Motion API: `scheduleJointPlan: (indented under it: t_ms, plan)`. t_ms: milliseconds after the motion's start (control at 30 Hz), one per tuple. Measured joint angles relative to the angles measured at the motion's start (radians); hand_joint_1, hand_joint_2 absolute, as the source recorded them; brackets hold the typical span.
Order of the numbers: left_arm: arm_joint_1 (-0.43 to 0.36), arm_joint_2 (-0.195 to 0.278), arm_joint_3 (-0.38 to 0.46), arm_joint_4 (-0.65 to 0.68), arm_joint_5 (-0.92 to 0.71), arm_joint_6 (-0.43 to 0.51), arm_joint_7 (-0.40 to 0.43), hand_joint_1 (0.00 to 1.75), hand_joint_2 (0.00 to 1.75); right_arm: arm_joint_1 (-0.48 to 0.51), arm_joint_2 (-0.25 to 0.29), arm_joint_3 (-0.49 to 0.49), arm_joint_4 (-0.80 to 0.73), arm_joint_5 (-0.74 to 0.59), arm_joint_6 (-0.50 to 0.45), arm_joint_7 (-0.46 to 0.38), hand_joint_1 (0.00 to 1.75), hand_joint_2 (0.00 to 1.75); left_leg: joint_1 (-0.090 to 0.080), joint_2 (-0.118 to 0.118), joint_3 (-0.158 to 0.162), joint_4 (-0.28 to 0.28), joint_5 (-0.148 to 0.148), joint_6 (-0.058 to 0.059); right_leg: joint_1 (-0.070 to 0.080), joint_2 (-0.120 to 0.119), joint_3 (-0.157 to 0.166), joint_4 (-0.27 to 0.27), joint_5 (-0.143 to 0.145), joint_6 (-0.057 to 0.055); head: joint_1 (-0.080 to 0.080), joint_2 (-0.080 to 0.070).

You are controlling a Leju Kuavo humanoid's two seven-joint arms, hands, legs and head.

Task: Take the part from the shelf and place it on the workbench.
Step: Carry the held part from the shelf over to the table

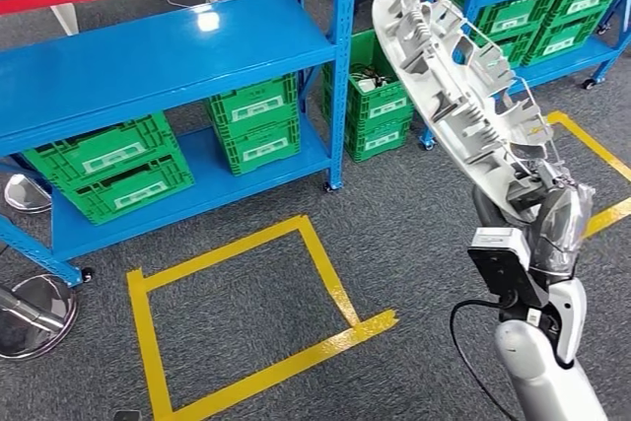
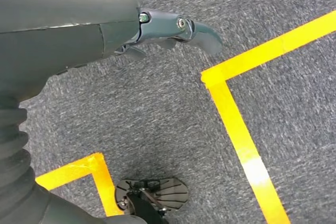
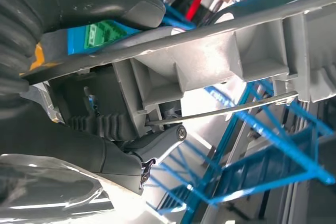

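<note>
the long pale grey ribbed plastic part [image 1: 461, 86] is held at its lower end by the right hand [image 1: 547, 209], whose fingers are closed around it. its long axis runs from the hand toward 10 o'clock, tilted, above the grey carpet [image 1: 417, 234]. the left hand [image 2: 174, 30] hangs down, holding nothing, fingers loosely apart. i judge the blue metal shelf [image 1: 149, 56] is already left behind; no workbench is visible.

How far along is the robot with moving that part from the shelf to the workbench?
Done: the grey ribbed part is off the blue shelf. In hand: the right hand grips its lower end, holding it tilted above the carpet; the left hand hangs empty. Left: setting it on the workbench.
</note>
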Motion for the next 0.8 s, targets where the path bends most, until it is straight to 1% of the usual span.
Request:
scheduleJointPlan:
  t_ms: [33, 67, 100, 133, 167, 200, 233, 267, 300, 333, 367, 400, 433, 467, 500, 533, 567, 600, 633, 667, 700, 733, 767, 800]
  plan:
    - [0.0, 0.001, 0.0, 0.0, 0.002, 0.0, 0.0, 0.0, 1.75, 0.005, 0.0, -0.002, -0.006, 0.002, -0.003, -0.003, 1.75, 1.75, 0.001, 0.0, -0.001, 0.002, -0.002, -0.005, -0.001, 0.006, -0.003, 0.001, 0.003, -0.007, 0.001, 0.0]
    - [0.0, 0.001, 0.0, 0.0, 0.004, 0.0, -0.001, 0.0, 1.75, 0.009, 0.0, -0.004, -0.013, 0.003, -0.006, -0.006, 1.75, 1.75, 0.003, -0.009, -0.005, 0.011, -0.013, -0.011, -0.003, 0.014, -0.006, 0.0, 0.006, -0.014, 0.0, 0.0]
    - [0.0, 0.002, 0.001, 0.0, 0.006, 0.0, -0.002, 0.0, 1.75, 0.012, 0.0, -0.005, -0.019, 0.003, -0.007, -0.01, 1.75, 1.75, 0.005, -0.024, -0.015, 0.037, -0.034, -0.016, -0.005, 0.02, -0.008, -0.001, 0.01, -0.021, -0.001, 0.0]
    - [0.0, 0.003, 0.001, 0.0, 0.008, 0.0, -0.003, 0.0, 1.75, 0.013, 0.0, -0.005, -0.025, 0.0, -0.008, -0.014, 1.75, 1.75, 0.007, -0.043, -0.034, 0.084, -0.066, -0.021, -0.006, 0.028, -0.011, -0.002, 0.013, -0.027, -0.003, 0.0]
    - [0.001, 0.003, 0.002, 0.0, 0.008, 0.0, -0.003, 0.0, 1.75, 0.014, 0.0, -0.005, -0.03, -0.003, -0.008, -0.018, 1.75, 1.75, 0.008, -0.057, -0.06, 0.149, -0.102, -0.023, -0.005, 0.036, -0.015, -0.002, 0.015, -0.031, -0.004, 0.0]
    - [0.002, 0.003, 0.004, 0.0, 0.009, 0.0, -0.003, 0.0, 1.75, 0.015, 0.001, -0.005, -0.034, -0.006, -0.008, -0.022, 1.75, 1.75, 0.009, -0.062, -0.088, 0.219, -0.134, -0.024, -0.004, 0.044, -0.018, -0.001, 0.017, -0.033, -0.004, 0.0]
    - [0.003, 0.003, 0.006, 0.0, 0.009, 0.0, -0.003, 0.0, 1.75, 0.016, 0.001, -0.005, -0.038, -0.009, -0.008, -0.024, 1.75, 1.75, 0.009, -0.064, -0.108, 0.271, -0.152, -0.023, -0.002, 0.054, -0.02, -0.001, 0.019, -0.035, -0.004, 0.0]
    - [0.004, 0.003, 0.009, 0.0, 0.009, 0.0, -0.003, 0.0, 1.75, 0.018, 0.002, -0.004, -0.041, -0.011, -0.008, -0.027, 1.75, 1.75, 0.009, -0.065, -0.113, 0.289, -0.15, -0.021, 0.0, 0.064, -0.022, 0.0, 0.021, -0.036, -0.004, 0.0]
    - [0.004, 0.003, 0.012, 0.0, 0.01, 0.0, -0.003, 0.0, 1.75, 0.019, 0.002, -0.004, -0.043, -0.011, -0.008, -0.028, 1.75, 1.75, 0.008, -0.069, -0.099, 0.266, -0.129, -0.017, 0.001, 0.075, -0.023, 0.0, 0.022, -0.037, -0.004, 0.0]
    - [0.004, 0.003, 0.014, -0.001, 0.01, 0.0, -0.003, 0.0, 1.75, 0.02, 0.003, -0.003, -0.045, -0.01, -0.008, -0.029, 1.75, 1.75, 0.008, -0.076, -0.069, 0.207, -0.094, -0.011, 0.003, 0.085, -0.023, 0.0, 0.024, -0.036, -0.004, 0.0]
    - [0.004, 0.004, 0.015, -0.001, 0.011, 0.0, -0.003, 0.0, 1.75, 0.021, 0.003, -0.002, -0.046, -0.009, -0.007, -0.029, 1.75, 1.75, 0.007, -0.094, -0.033, 0.134, -0.062, -0.002, 0.003, 0.094, -0.024, 0.0, 0.026, -0.035, -0.003, 0.0]
    - [0.004, 0.004, 0.016, -0.001, 0.011, 0.0, -0.004, 0.0, 1.75, 0.02, 0.005, 0.0, -0.047, -0.007, -0.006, -0.03, 1.75, 1.75, 0.008, -0.114, -0.002, 0.07, -0.039, 0.005, 0.004, 0.103, -0.027, 0.001, 0.029, -0.032, -0.003, 0.0]
    - [0.004, 0.004, 0.017, -0.002, 0.011, 0.0, -0.004, 0.0, 1.75, 0.018, 0.006, 0.002, -0.048, -0.006, -0.006, -0.031, 1.75, 1.75, 0.007, -0.131, 0.017, 0.027, -0.028, 0.01, 0.003, 0.111, -0.031, 0.002, 0.032, -0.028, -0.003, 0.0]
    - [0.004, 0.004, 0.017, -0.002, 0.011, 0.0, -0.004, 0.0, 1.75, 0.017, 0.007, 0.003, -0.049, -0.005, -0.006, -0.032, 1.75, 1.75, 0.006, -0.143, 0.025, 0.007, -0.027, 0.013, 0.001, 0.118, -0.036, 0.003, 0.035, -0.022, -0.003, 0.0]
    - [0.004, 0.003, 0.017, -0.002, 0.011, 0.0, -0.004, 0.0, 1.75, 0.017, 0.008, 0.005, -0.051, -0.005, -0.006, -0.033, 1.75, 1.75, 0.005, -0.141, 0.025, 0.002, -0.027, 0.013, -0.001, 0.127, -0.041, 0.002, 0.039, -0.015, -0.004, 0.0]
    - [0.004, 0.002, 0.017, -0.003, 0.011, 0.0, -0.004, 0.0, 1.75, 0.018, 0.008, 0.006, -0.053, -0.005, -0.006, -0.033, 1.75, 1.75, 0.006, -0.132, 0.025, -0.003, -0.023, 0.014, -0.003, 0.133, -0.044, 0.002, 0.042, -0.009, -0.004, 0.0]
    - [0.003, 0.002, 0.017, -0.003, 0.011, 0.0, -0.004, 0.0, 1.75, 0.02, 0.009, 0.007, -0.054, -0.005, -0.006, -0.033, 1.75, 1.75, 0.009, -0.123, 0.026, -0.01, -0.018, 0.015, -0.003, 0.128, -0.05, 0.005, 0.039, -0.005, -0.003, 0.0]
    - [0.003, 0.001, 0.017, -0.004, 0.011, 0.0, -0.004, 0.0, 1.75, 0.02, 0.009, 0.009, -0.056, -0.005, -0.006, -0.033, 1.75, 1.75, 0.012, -0.113, 0.027, -0.017, -0.013, 0.018, -0.003, 0.114, -0.061, 0.023, 0.025, -0.001, -0.001, 0.0]
    - [0.002, 0.0, 0.017, -0.004, 0.011, 0.0, -0.004, 0.0, 1.75, 0.02, 0.009, 0.011, -0.057, -0.005, -0.006, -0.034, 1.75, 1.75, 0.015, -0.102, 0.027, -0.023, -0.008, 0.021, -0.002, 0.093, -0.08, 0.06, 0.0, 0.002, 0.002, 0.0]
    - [0.002, 0.001, 0.017, -0.005, 0.011, 0.0, -0.004, 0.0, 1.75, 0.019, 0.009, 0.012, -0.057, -0.005, -0.006, -0.034, 1.75, 1.75, 0.014, -0.091, 0.027, -0.024, -0.006, 0.022, -0.003, 0.071, -0.106, 0.115, -0.032, 0.006, 0.005, 0.0]
    - [0.004, 0.0, 0.017, -0.005, 0.011, 0.0, -0.004, 0.0, 1.75, 0.017, 0.009, 0.013, -0.057, -0.005, -0.006, -0.035, 1.75, 1.75, 0.014, -0.081, 0.025, -0.024, -0.005, 0.023, -0.005, 0.059, -0.133, 0.179, -0.064, 0.011, 0.008, 0.0]
    - [0.005, 0.0, 0.018, -0.005, 0.011, 0.0, -0.004, 0.0, 1.75, 0.017, 0.009, 0.014, -0.057, -0.005, -0.005, -0.035, 1.75, 1.75, 0.014, -0.069, 0.023, -0.023, -0.005, 0.024, -0.007, 0.053, -0.154, 0.232, -0.085, 0.016, 0.009, 0.0]
    - [0.006, 0.0, 0.018, -0.005, 0.011, 0.0, -0.004, 0.0, 1.75, 0.017, 0.01, 0.015, -0.057, -0.005, -0.005, -0.035, 1.75, 1.75, 0.014, -0.058, 0.022, -0.022, -0.006, 0.023, -0.009, 0.05, -0.161, 0.258, -0.089, 0.02, 0.009, 0.0]
    - [0.007, -0.001, 0.018, -0.005, 0.011, 0.0, -0.004, 0.0, 1.75, 0.017, 0.01, 0.016, -0.057, -0.005, -0.005, -0.035, 1.75, 1.75, 0.014, -0.048, 0.022, -0.021, -0.006, 0.022, -0.011, 0.047, -0.151, 0.247, -0.076, 0.024, 0.009, 0.0]
